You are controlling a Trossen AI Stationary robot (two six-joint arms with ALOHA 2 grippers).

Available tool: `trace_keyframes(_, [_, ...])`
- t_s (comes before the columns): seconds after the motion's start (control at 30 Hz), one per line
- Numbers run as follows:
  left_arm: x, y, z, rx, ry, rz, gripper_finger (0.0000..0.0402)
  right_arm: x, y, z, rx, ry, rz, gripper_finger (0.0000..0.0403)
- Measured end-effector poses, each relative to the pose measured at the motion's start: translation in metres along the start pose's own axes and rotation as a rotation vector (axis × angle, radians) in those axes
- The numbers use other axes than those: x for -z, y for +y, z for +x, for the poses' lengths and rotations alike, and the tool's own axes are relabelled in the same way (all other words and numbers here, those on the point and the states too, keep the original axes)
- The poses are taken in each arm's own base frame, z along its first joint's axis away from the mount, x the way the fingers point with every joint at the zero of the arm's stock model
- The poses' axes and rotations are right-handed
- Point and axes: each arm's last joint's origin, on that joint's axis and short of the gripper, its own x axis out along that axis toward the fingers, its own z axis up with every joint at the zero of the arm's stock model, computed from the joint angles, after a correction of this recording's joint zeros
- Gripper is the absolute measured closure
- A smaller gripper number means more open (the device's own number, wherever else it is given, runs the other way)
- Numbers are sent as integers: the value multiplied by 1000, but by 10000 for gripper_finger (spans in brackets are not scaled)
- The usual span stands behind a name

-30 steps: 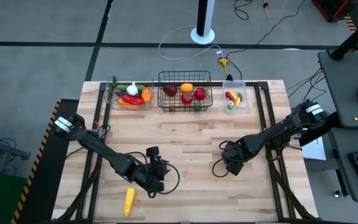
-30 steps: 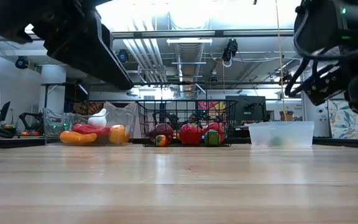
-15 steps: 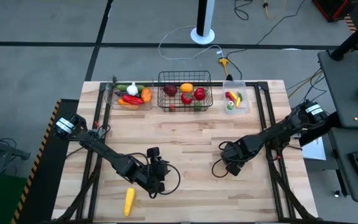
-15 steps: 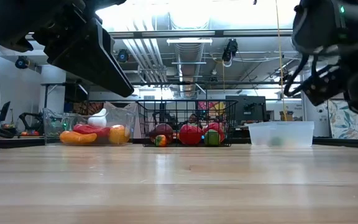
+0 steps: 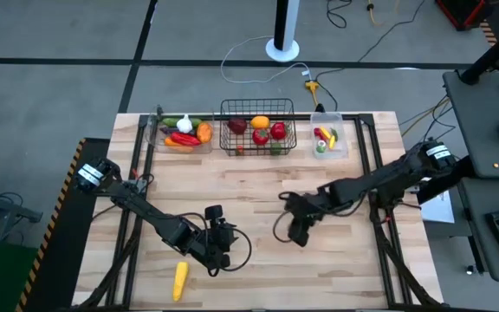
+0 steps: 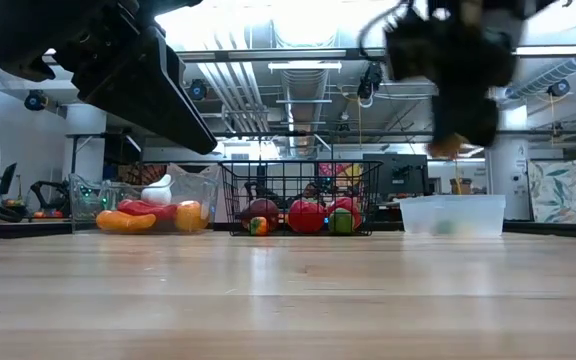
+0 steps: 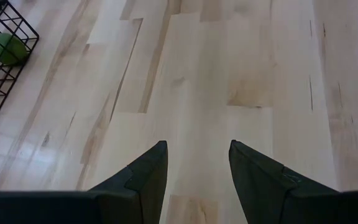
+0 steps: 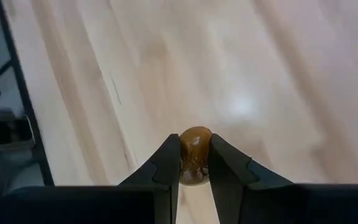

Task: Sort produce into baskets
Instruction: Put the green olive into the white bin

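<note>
Pale wood table [image 5: 258,182] is lying open across its middle; we are seeing baskets [image 5: 258,132] lining its far edge. Our left gripper [image 7: 194,165] is hovering spread, right gripper [image 8: 194,163] pinching a small brown piece [image 8: 194,149].

Looking level across the counter [image 6: 288,300], I see my right end effector [image 6: 450,146] hanging high in the air with a small brownish piece [image 6: 448,147] at its tip. My left arm [image 6: 118,60] fills the upper corner on the other side as a dark bulk. Along the far edge sit a clear bin [image 6: 143,205] with a white garlic [image 6: 157,190] and orange and red produce, a black wire basket [image 6: 303,198] holding red pieces, and a smaller clear bin [image 6: 452,215].
</note>
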Motion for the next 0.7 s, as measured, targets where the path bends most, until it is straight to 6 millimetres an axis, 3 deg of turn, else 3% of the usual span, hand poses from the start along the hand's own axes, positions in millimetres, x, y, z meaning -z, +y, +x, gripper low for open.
trace_keyframes(0.23, [0,0,0,0,0,0,247,-51,14,-37,6,-160,-134,344])
trace_keyframes(0.4, [0,0,0,0,-1,0,247,-81,10,-76,183,-219,-182,344])
trace_keyframes(0.53, [0,0,0,2,-4,-3,247,-97,-9,-104,390,-232,-137,344])
trace_keyframes(0.7, [0,0,0,1,-4,-3,247,-105,-54,-125,672,-193,9,344])
